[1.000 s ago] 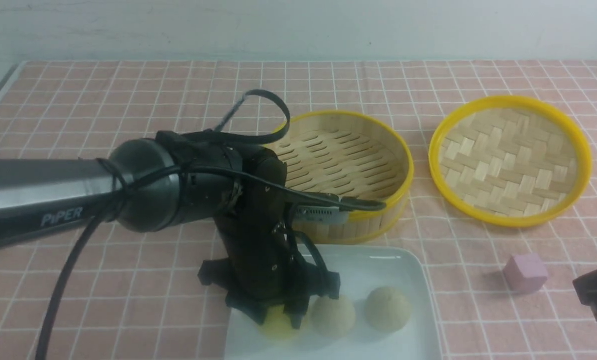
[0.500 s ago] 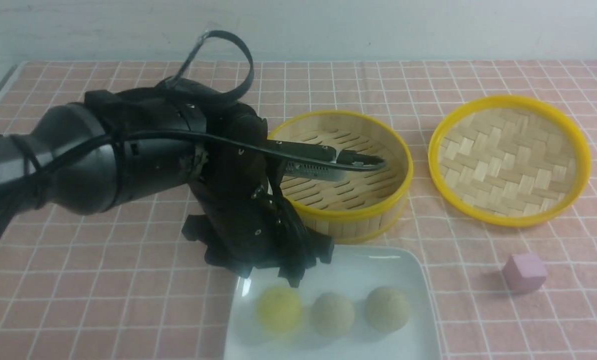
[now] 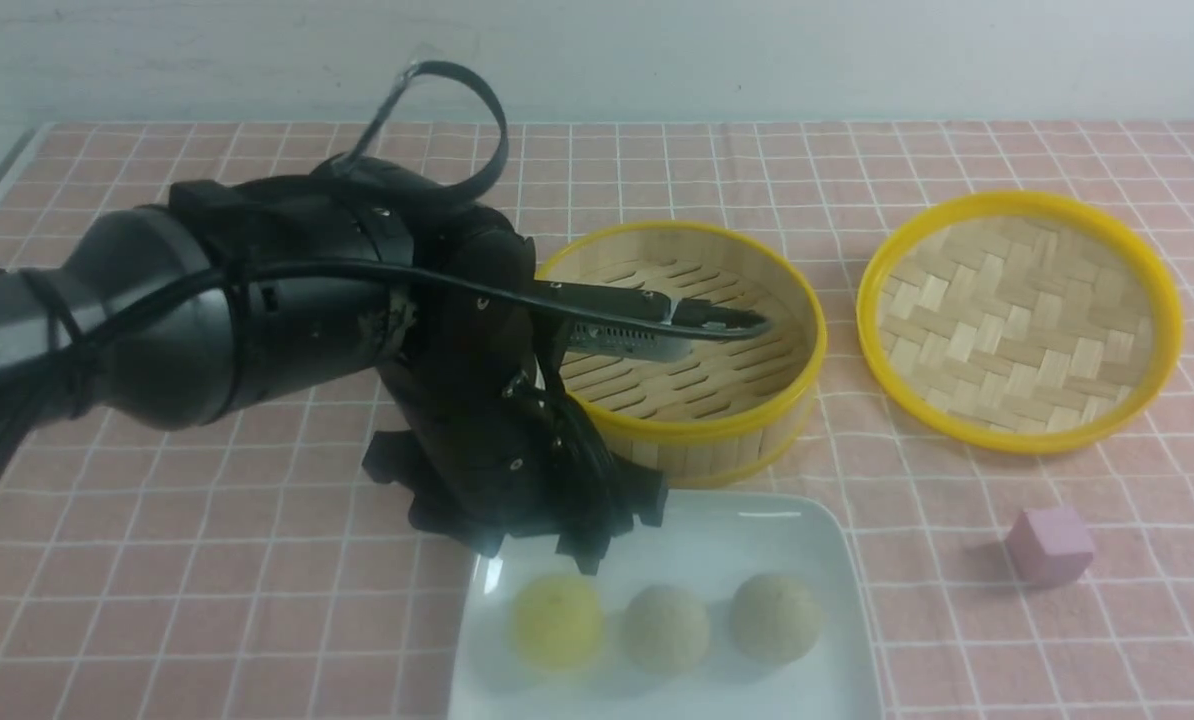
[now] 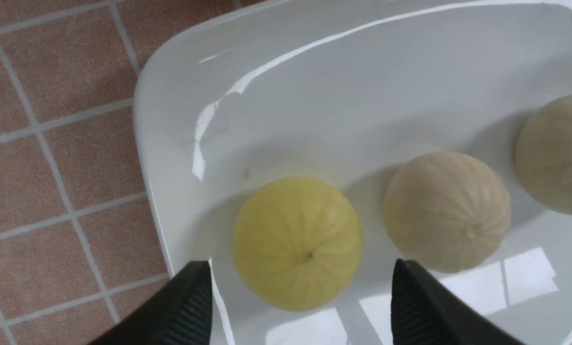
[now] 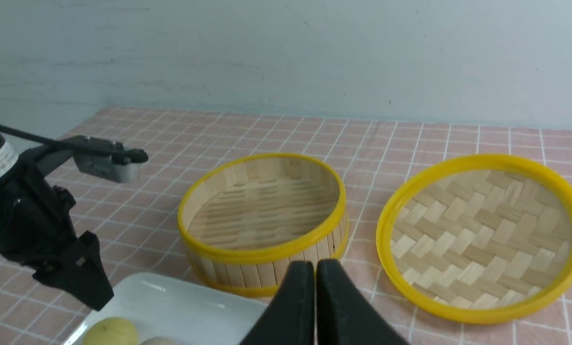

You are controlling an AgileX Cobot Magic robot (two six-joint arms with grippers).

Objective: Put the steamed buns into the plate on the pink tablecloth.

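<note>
The white plate [image 3: 817,560] lies on the pink tablecloth [image 3: 207,560] at the front. On it sit three steamed buns in a row: a pale yellow bun [image 3: 558,620], a beige bun [image 3: 666,629] and a second beige bun [image 3: 775,617]. My left gripper [image 3: 542,550] hangs open and empty just above and behind the yellow bun [image 4: 297,243], its fingertips [image 4: 192,292] either side of it in the left wrist view, not touching. The plate [image 4: 314,96] fills that view. My right gripper [image 5: 314,273] is shut and empty, out of the front view.
An empty round bamboo steamer basket [image 3: 692,350] stands just behind the plate. Its yellow-rimmed woven lid [image 3: 1019,318] lies upturned to the right. A small pink cube [image 3: 1049,544] sits at the front right. The left arm [image 3: 157,320] stretches in from the left.
My left gripper has let go of the yellow bun on the plate and risen. The right gripper has left the front view's right edge.
</note>
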